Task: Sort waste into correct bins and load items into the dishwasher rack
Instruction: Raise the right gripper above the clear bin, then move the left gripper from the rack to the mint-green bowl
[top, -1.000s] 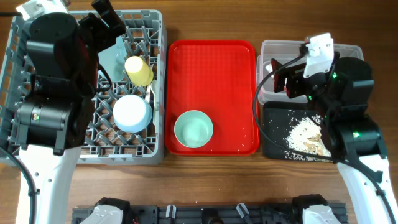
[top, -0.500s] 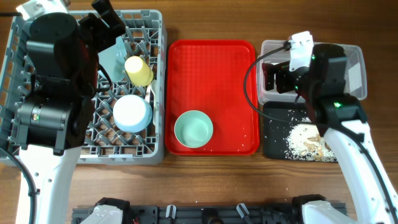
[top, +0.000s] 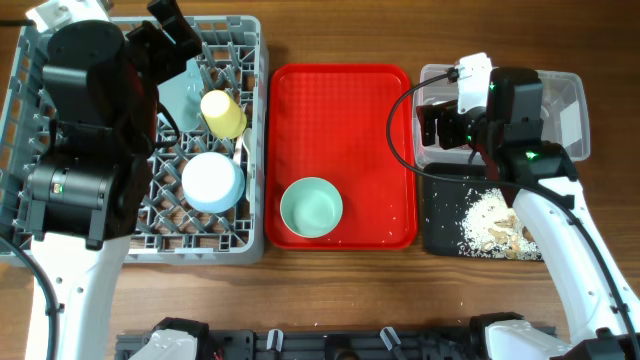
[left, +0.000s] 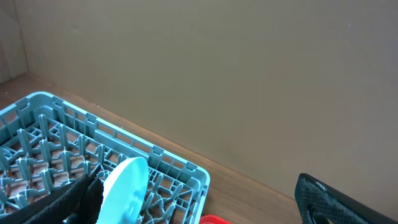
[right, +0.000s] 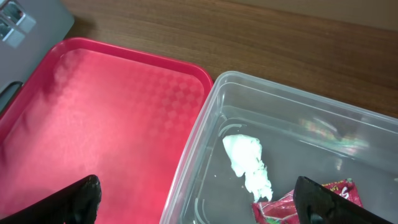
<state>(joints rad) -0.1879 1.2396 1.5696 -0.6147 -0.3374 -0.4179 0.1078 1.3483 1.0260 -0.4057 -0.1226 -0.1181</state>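
The grey dishwasher rack (top: 252, 60) holds an upright light blue plate (top: 180, 92), a yellow cup (top: 222, 113) and an upturned pale bowl (top: 212, 182). A second pale green bowl (top: 311, 207) sits on the red tray (top: 345, 130). My left gripper (top: 172, 30) is open above the rack's far edge. In the left wrist view (left: 199, 214) the plate (left: 124, 186) stands by its left finger. My right gripper (top: 437, 125) hangs open and empty over the clear tub's (top: 440, 75) left edge. The tub (right: 193, 143) holds the white tissue (right: 249, 163) and red wrapper (right: 305, 204). I cannot make out the fork or spoon.
The black tray (top: 440, 215) in front of the tub holds white and brown food scraps (top: 490, 220). The left arm's bulk covers the rack's (left: 50, 130) left half.
My right gripper has come down and a little to the left, over the clear tub's left edge. The left arm has not moved.
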